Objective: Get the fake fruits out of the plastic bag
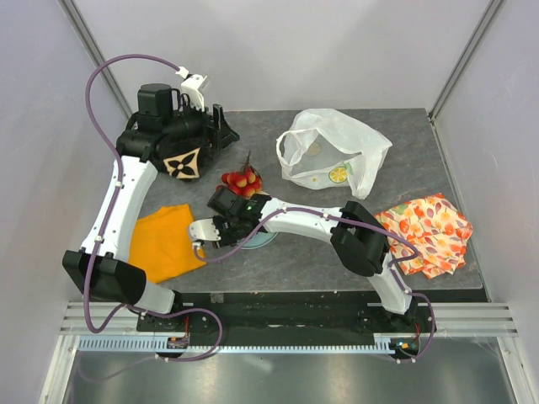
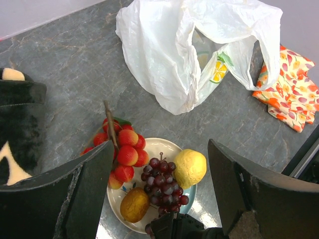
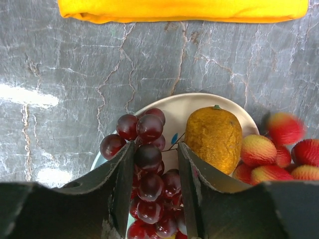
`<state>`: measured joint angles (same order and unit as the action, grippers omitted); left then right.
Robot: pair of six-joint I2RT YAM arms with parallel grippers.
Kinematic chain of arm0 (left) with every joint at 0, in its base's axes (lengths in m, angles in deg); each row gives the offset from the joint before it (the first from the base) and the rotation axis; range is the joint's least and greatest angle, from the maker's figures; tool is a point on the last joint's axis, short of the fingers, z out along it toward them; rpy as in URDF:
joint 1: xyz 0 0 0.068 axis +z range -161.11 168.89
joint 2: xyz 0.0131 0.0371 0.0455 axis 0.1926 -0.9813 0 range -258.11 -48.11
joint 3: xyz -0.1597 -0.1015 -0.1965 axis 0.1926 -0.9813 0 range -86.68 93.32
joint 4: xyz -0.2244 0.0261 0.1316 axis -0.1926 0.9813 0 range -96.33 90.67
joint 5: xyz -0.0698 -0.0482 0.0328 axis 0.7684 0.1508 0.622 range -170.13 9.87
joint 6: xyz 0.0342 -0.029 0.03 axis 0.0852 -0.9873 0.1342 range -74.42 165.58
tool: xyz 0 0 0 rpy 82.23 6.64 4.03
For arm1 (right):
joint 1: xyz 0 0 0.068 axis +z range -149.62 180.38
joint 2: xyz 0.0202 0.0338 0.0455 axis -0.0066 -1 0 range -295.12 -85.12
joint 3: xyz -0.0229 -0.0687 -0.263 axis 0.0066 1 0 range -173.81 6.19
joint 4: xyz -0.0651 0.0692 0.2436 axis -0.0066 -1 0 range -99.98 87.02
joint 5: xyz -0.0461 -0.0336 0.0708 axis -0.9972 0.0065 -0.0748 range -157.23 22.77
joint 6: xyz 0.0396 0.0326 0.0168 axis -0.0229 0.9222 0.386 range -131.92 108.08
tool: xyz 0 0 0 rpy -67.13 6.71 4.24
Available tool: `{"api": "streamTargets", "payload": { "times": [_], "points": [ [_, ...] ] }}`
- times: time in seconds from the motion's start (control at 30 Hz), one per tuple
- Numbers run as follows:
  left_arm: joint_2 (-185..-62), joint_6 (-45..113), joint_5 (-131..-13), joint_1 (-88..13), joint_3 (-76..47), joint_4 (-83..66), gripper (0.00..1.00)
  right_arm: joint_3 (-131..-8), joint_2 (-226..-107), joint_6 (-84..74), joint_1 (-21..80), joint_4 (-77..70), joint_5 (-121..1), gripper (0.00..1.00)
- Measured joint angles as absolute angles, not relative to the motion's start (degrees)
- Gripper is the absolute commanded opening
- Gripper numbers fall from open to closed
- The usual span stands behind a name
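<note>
While straddling the dark purple plastic grape bunch on the round white plate with right tool loosely parted, could snag a stem on lifting and drag fruit off. Holds left tool wide, empty, high by the black bag. Leaves green-yellow citrus slice printed on crinkled white plastic bag beyond the plate; may haul film along. Shows no legible writing, only a black flower on a beige patch of black bag.

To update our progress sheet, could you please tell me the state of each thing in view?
plastic bag, mouth open, citrus slice printed on it
plate, holds lemon, brown piece, grape bunch
berry cluster, lying across plate rim
left hand, open, empty
right hand, open, astride grape bunch
orange cloth, folded
patterned cloth, folded
</note>
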<state>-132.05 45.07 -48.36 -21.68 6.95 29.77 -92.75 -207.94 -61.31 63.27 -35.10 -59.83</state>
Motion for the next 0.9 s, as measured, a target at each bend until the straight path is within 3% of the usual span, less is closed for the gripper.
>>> {"api": "streamTargets", "payload": {
  "times": [0.23,0.47,0.9],
  "points": [
    [-132.05,45.09,-48.62,-21.5,6.95,29.77,0.83,-92.77,-207.92,-59.45,63.27,-35.1,-59.92,0.53],
    [-132.05,44.72,-53.69,-18.7,8.21,29.79,0.83,-95.65,-206.3,-50.82,60.82,-35.43,-57.97,0.67],
    [-136.73,44.74,-52.93,-15.71,5.05,29.71,0.86,-102.58,-197.25,-26.36,37.43,-32.02,-49.82,0.7]
  ]
}}
